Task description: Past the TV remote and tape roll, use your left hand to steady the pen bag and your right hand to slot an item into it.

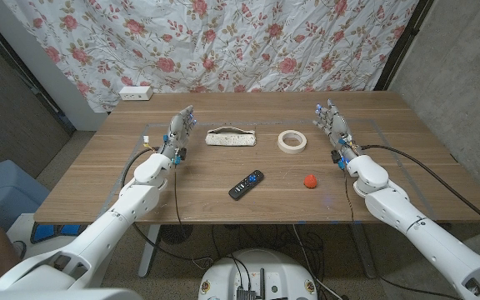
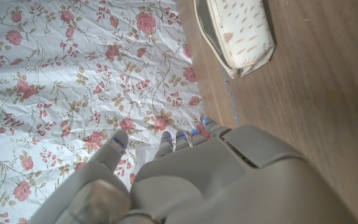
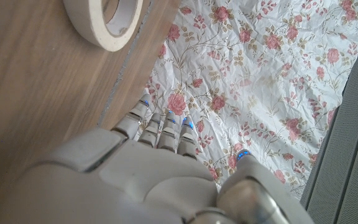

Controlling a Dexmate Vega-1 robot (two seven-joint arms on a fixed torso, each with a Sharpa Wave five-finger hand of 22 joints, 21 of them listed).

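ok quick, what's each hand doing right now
Left hand: open, holding nothing, beside the pen bag.
Right hand: open, holding nothing, beside the tape roll.

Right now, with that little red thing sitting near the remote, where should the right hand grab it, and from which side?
Pinch the small red item across its middle, coming straight down from above. It looks low and rounded, lying alone on the table with bare wood around it, so no side seems blocked. The right hand is open, farther back near the tape roll.
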